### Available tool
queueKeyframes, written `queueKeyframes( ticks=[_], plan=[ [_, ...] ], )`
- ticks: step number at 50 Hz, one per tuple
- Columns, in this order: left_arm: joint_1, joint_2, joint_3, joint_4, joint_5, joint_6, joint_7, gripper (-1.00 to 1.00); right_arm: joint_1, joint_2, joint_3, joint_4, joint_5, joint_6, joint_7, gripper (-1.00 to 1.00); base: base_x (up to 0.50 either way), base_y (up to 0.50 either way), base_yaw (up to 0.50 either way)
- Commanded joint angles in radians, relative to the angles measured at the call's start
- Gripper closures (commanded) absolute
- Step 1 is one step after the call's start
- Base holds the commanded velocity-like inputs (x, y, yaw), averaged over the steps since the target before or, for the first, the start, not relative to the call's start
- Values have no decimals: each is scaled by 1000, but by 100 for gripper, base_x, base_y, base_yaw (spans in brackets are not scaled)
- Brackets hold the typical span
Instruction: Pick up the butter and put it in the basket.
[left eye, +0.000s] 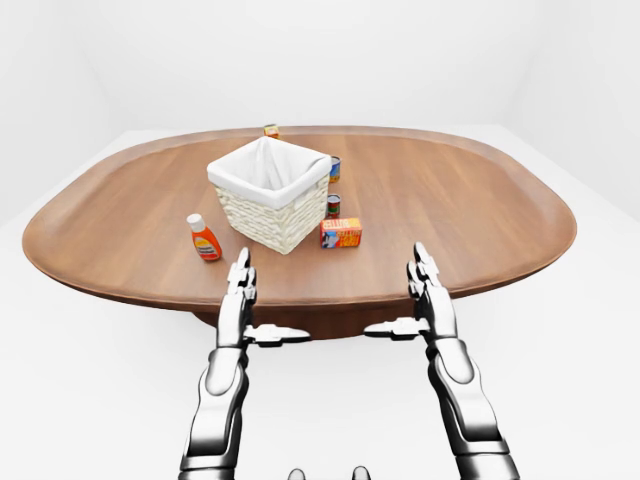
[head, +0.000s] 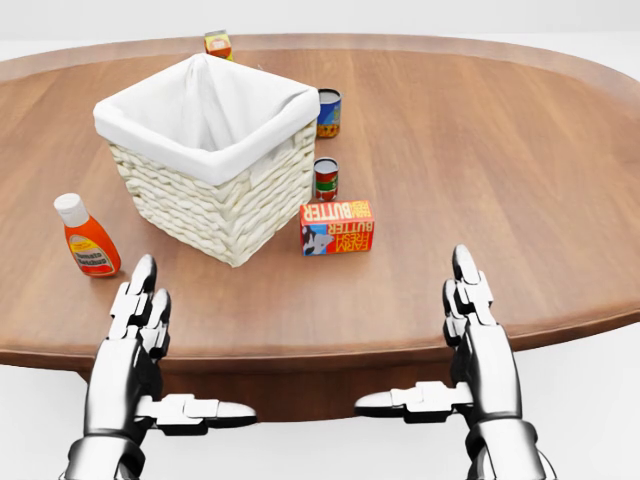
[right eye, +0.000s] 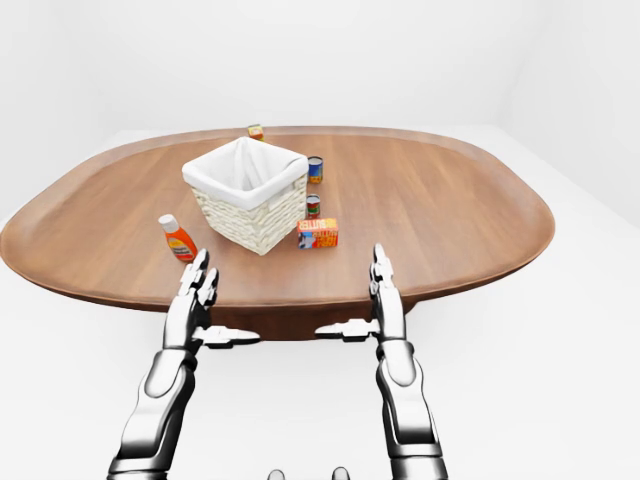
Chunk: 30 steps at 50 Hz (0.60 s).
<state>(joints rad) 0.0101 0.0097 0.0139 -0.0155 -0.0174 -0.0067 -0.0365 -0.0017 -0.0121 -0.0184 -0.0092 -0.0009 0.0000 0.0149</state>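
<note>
Head view shows a brown oval table (head: 520, 170) with both metal hands held over its near edge, palms turned inward and thumbs pointing toward each other. Neither the left hand (head: 135, 340) nor the right hand (head: 478, 345) grips anything; the fingers of each are stretched out straight and touch none of the objects. Between them and higher in the view, the butter (head: 337, 227) stands on the table as an orange, white and blue box, just beside the lower right corner of the basket (head: 215, 190), though whether the two touch cannot be told. That basket is pale wicker with a white cloth lining. A small red can (head: 326, 179) sits just above the butter, close to the basket's right side, and a blue can (head: 328, 112) stands farther up. An orange bottle (head: 87, 237) with a white cap lies left of the basket, above the left hand. A small box (head: 218, 44) stands near the table's top edge.
</note>
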Motion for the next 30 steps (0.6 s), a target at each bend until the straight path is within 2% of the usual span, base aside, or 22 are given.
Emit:
queueKeyframes(
  ticks=[1,6,11,12,13,15,17,18,19,21,22,26,27,28,30],
  plan=[
    [16,13,25,-28,-33,-12,-72,-100,-5,-20,-30,-9,-24,-14,22,-100,0,0,0],
    [20,12,25,-35,-37,-13,-80,-100,-16,-25,-37,28,-38,-48,22,-100,0,0,0],
    [20,12,25,-36,-35,-19,-82,-100,-23,-28,-44,39,-37,-56,23,-100,0,0,0],
    [19,13,26,-35,-37,-19,-83,-100,-27,-30,-46,38,-36,-50,25,-100,0,0,0],
    [19,14,27,-46,-41,-8,-86,-100,-35,-33,-50,34,-34,-40,26,-100,0,0,0],
    [14,15,29,-55,-45,5,-89,-100,-36,-36,-52,35,-40,-42,26,-100,0,0,0],
    [5,18,36,-64,-58,29,-96,-100,-33,-39,-50,10,-48,-25,32,-100,0,0,0],
    [5,18,36,-65,-58,30,-96,-100,-33,-38,-50,9,-49,-25,33,-100,0,0,0],
    [2,20,38,-85,-66,54,-101,-100,-35,-41,-51,1,-52,-19,37,-100,0,0,0],
    [0,23,36,-114,-64,75,-108,-100,-39,-44,-55,-8,-55,-12,46,-100,0,0,0],
    [-15,26,36,-134,-60,94,-105,-100,-46,-49,-61,-18,-61,5,45,-100,0,0,0],
    [-49,32,46,-163,-62,94,-108,-100,-55,-54,-67,-49,-67,42,59,-100,0,0,0],
    [-62,36,56,-182,-77,94,-111,-100,-64,-58,-69,-73,-65,77,68,-100,0,0,0],
    [-67,38,59,-191,-81,94,-113,-100,-69,-60,-70,-80,-67,87,73,-100,0,0,0],
    [-76,43,68,-210,-93,94,-118,-100,-85,-63,-77,-103,-64,87,80,-100,0,0,0]
  ],
)
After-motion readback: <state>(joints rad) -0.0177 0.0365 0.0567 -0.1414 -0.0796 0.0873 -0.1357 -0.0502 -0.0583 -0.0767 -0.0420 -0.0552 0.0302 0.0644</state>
